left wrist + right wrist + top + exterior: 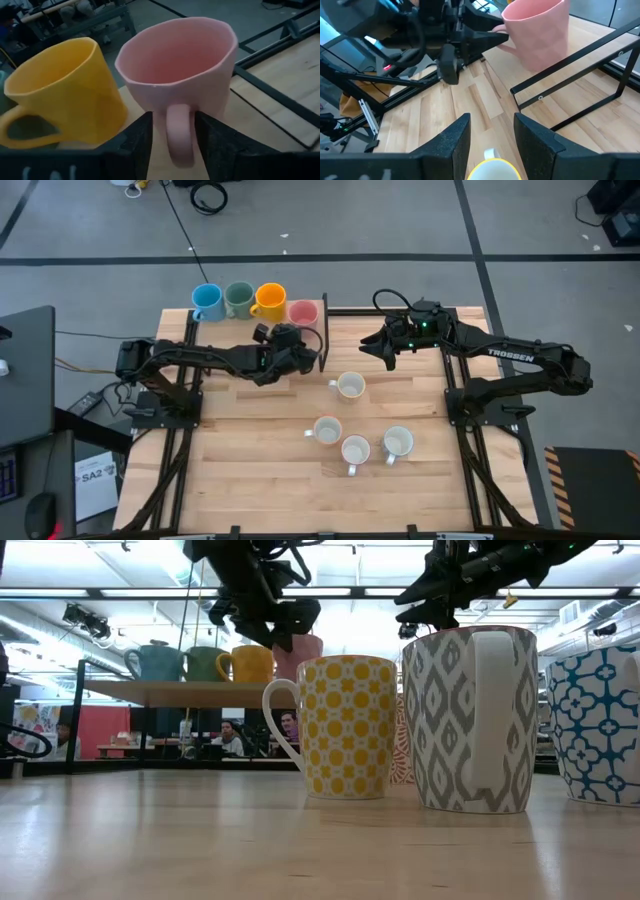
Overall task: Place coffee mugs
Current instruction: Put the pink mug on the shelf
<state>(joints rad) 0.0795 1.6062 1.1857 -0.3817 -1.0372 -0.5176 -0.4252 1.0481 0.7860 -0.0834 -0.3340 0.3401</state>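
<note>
Four coloured mugs stand in a row on a raised shelf at the table's far edge: blue [206, 301], dark green [238, 299], orange-yellow [270, 300] and pink [303, 312]. My left gripper [173, 117] is open at the pink mug [180, 70]. Its fingers stand on either side of the handle [179, 132], with a gap showing on one side. Four patterned white mugs rest on the tabletop [349, 386] [327, 430] [355, 450] [397, 443]. My right gripper [492, 122] is open and hovers near the farthest white mug [492, 170], holding nothing.
A black metal frame [400, 310] runs along the far edge beside the shelf [180, 692]. The two arms are close together near the table's far middle. Bare wood lies along the near edge [260, 490] and the left side.
</note>
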